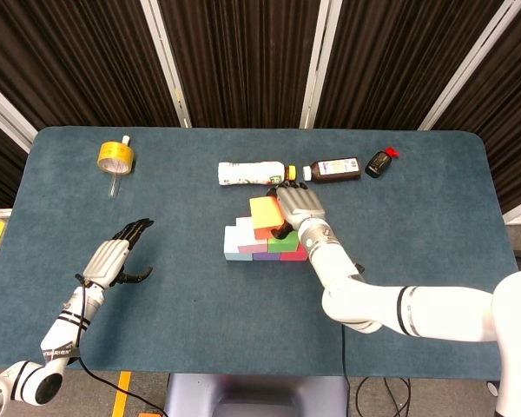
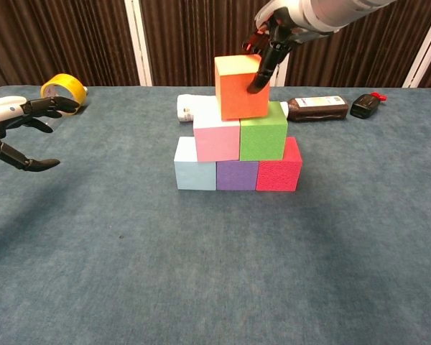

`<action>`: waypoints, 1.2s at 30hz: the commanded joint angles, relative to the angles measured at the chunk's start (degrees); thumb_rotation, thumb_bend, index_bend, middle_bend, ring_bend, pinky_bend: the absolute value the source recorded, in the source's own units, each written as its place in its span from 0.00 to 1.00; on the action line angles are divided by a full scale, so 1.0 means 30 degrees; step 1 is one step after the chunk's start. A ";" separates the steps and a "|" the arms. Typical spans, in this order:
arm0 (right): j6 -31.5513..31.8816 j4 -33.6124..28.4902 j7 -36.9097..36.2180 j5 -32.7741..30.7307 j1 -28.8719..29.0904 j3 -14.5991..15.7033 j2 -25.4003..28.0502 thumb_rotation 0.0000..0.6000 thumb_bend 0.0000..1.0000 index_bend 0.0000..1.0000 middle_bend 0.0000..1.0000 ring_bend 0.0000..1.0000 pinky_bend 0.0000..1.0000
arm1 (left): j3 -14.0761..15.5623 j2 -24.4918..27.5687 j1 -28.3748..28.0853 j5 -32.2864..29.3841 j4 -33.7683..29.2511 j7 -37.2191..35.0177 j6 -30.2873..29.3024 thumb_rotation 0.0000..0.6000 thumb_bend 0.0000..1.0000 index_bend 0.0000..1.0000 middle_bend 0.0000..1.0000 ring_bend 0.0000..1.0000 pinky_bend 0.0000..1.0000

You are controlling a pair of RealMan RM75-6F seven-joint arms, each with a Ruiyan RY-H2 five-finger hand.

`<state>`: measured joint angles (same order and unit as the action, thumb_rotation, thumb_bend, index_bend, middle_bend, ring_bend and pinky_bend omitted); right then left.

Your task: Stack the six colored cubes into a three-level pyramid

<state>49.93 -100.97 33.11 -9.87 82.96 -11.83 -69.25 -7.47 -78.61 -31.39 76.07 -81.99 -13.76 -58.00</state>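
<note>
Sitting on top of the pyramid, the orange foam cube [image 2: 241,87] with its pale yellow upper face rests across the pink foam cube [image 2: 216,139] and the green foam cube [image 2: 263,134] of the middle level, slightly turned against them. Beneath, the bottom row runs light blue foam cube [image 2: 195,168], purple foam cube [image 2: 236,175], red foam cube [image 2: 279,169], all three touching side by side near the middle of the dark teal felt-covered table [image 2: 201,273].

The right hand [image 2: 271,37] reaches down from above at the orange cube's right side; its dark fingers [image 2: 262,70] lie against the cube's front right edge and upper corner. In the head view the right hand [image 1: 298,207] covers the cube's right flank, with one finger curling down in front of it. Whether the cube is truly gripped or merely touched cannot be told.

The left hand [image 2: 18,123] hovers well apart at the table's left, holding nothing, fingers spread and lightly curved.

Behind the pyramid lie a white crumpled plastic bottle [image 1: 251,173], on its side, a brown bottle with a white label [image 1: 334,168] just beside it, and a small black bottle with a red cap [image 1: 381,162]. A yellow roll of tape [image 1: 115,155] sits at the far left.
</note>
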 commanded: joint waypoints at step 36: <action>0.2195 -0.1397 -0.0254 0.1954 -0.1844 -0.1011 -0.0838 1.00 0.42 0.42 0.26 0.13 0.17 | 0.0161 -0.0007 0.0028 0.0535 0.0238 -0.0808 -0.0096 1.00 0.34 0.00 0.01 0.00 0.15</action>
<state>56.49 -105.18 32.32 -4.00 77.45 -14.84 -71.74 -6.99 -78.63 -31.30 77.67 -81.28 -16.19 -58.28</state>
